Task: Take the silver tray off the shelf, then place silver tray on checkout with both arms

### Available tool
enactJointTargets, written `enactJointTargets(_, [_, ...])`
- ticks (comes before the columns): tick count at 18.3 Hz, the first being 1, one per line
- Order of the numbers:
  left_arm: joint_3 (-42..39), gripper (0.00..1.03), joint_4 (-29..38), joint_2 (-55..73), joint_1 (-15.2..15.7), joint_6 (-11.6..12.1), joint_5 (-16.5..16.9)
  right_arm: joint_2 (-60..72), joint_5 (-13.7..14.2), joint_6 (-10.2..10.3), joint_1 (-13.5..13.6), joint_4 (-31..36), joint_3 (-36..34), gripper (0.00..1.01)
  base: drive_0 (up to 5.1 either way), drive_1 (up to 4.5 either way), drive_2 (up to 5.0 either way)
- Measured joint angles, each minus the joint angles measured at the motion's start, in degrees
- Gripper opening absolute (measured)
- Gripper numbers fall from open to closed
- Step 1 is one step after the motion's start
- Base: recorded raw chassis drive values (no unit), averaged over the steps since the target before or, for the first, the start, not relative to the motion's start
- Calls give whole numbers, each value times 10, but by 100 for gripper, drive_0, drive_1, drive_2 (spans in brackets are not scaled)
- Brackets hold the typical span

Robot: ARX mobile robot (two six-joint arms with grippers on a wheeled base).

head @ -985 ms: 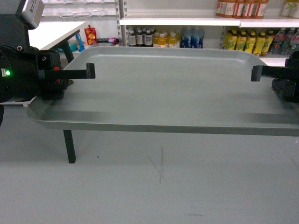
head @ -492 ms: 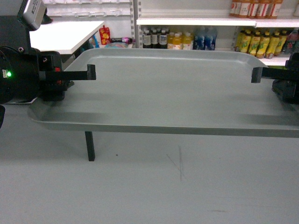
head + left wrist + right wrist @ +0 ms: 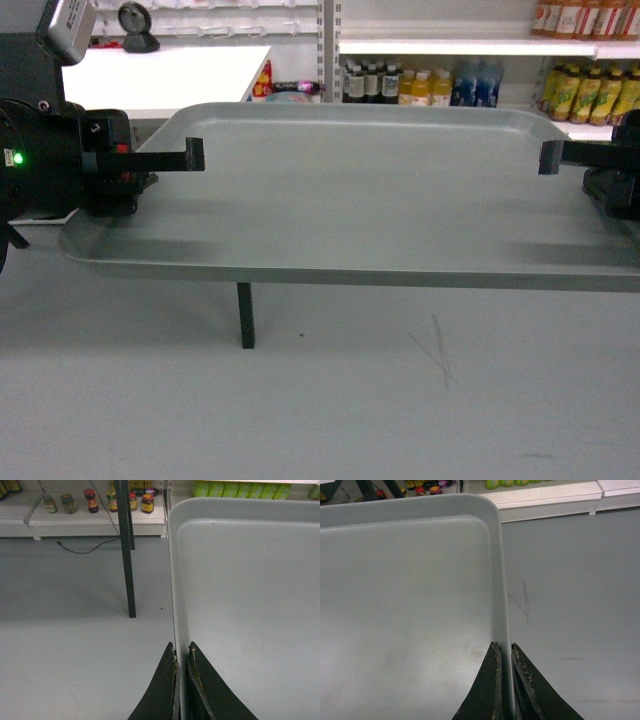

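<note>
My left gripper point(image 3: 181, 652) is pinched almost fully closed on the left rim of the silver tray point(image 3: 370, 190), one jaw outside the raised edge and one inside; the right gripper point(image 3: 503, 650) clamps the opposite rim the same way. The tray hangs level in the air between the two arms, clear of the shelf, with grey floor point(image 3: 330, 400) under it in all three views.

I judge the step in hand to be the carry toward the checkout point(image 3: 165, 75), whose white tabletop shows up left in the head view, beyond the tray's far-left corner and right up against it in that view. To do it well I'd keep both wrists at equal height and hold the spacing between them fixed, so neither rim slips or twists out of a thin edge grip. I'd move slowly, since the wide tray could swing. I'd also watch the dark table leg point(image 3: 245, 315) below the tray and the black scanner point(image 3: 133, 25) on the tabletop when lowering. Bottles point(image 3: 415, 85) line the shelving behind.
</note>
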Motion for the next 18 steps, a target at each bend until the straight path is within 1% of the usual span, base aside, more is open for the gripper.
enactJointTargets(18, [0, 4, 1, 0, 2, 0, 1, 0, 2, 0, 3, 0, 0, 3, -496, 327, 145])
